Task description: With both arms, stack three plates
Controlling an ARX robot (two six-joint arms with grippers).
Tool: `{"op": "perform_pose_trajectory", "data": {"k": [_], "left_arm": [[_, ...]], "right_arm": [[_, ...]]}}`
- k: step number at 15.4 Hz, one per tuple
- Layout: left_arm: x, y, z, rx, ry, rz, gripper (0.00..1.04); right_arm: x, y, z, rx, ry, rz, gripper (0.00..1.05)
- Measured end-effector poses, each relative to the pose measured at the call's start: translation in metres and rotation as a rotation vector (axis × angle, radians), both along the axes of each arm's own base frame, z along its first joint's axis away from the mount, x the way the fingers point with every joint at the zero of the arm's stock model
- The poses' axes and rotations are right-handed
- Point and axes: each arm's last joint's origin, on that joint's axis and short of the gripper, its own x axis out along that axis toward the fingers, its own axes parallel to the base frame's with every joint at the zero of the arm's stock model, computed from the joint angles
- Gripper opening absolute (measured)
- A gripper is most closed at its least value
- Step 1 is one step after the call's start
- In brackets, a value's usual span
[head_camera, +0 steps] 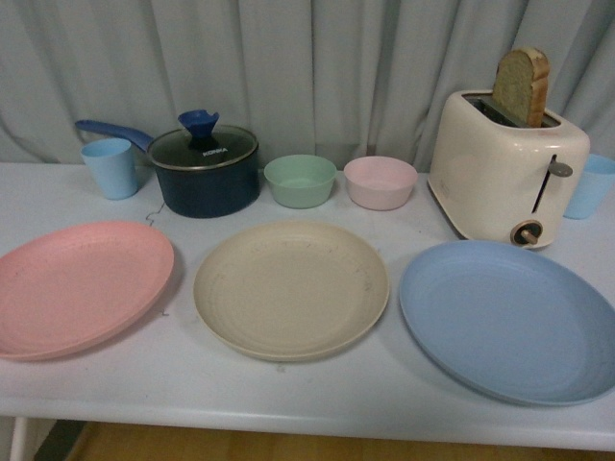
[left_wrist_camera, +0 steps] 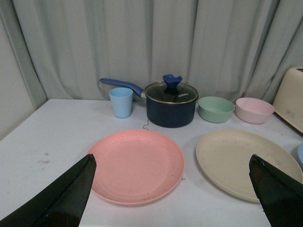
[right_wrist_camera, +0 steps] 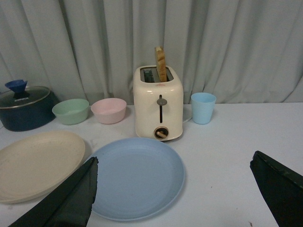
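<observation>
Three plates lie side by side, apart, along the near part of the white table: pink plate (head_camera: 82,284) on the left, beige plate (head_camera: 291,287) in the middle, light blue plate (head_camera: 509,317) on the right. Neither arm shows in the front view. My left gripper (left_wrist_camera: 170,163) hangs open, short of the pink plate (left_wrist_camera: 136,165) and beige plate (left_wrist_camera: 246,162), holding nothing. Equally wide open and empty, my right gripper (right_wrist_camera: 174,165) is short of the blue plate (right_wrist_camera: 135,176), with the beige plate (right_wrist_camera: 38,163) beside it.
Behind the plates stand a blue cup (head_camera: 110,167), a dark lidded saucepan (head_camera: 205,171), a green bowl (head_camera: 300,180), a pink bowl (head_camera: 380,181), a cream toaster (head_camera: 505,166) holding bread, and another blue cup (head_camera: 588,185). A grey curtain hangs behind. The table's front edge (head_camera: 307,423) is close.
</observation>
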Motion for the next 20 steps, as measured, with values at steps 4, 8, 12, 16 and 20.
{"op": "perform_pose_trajectory", "data": {"k": [4,8,12,16,20], "left_arm": [[0.0,0.0,0.0,0.0,0.0,0.0,0.98],[0.0,0.0,0.0,0.0,0.0,0.0,0.98],[0.0,0.0,0.0,0.0,0.0,0.0,0.98],[0.0,0.0,0.0,0.0,0.0,0.0,0.98],[0.0,0.0,0.0,0.0,0.0,0.0,0.98]], "right_arm": [[0.0,0.0,0.0,0.0,0.0,0.0,0.98],[0.0,0.0,0.0,0.0,0.0,0.0,0.98],[0.0,0.0,0.0,0.0,0.0,0.0,0.98],[0.0,0.0,0.0,0.0,0.0,0.0,0.98],[0.0,0.0,0.0,0.0,0.0,0.0,0.98]]}}
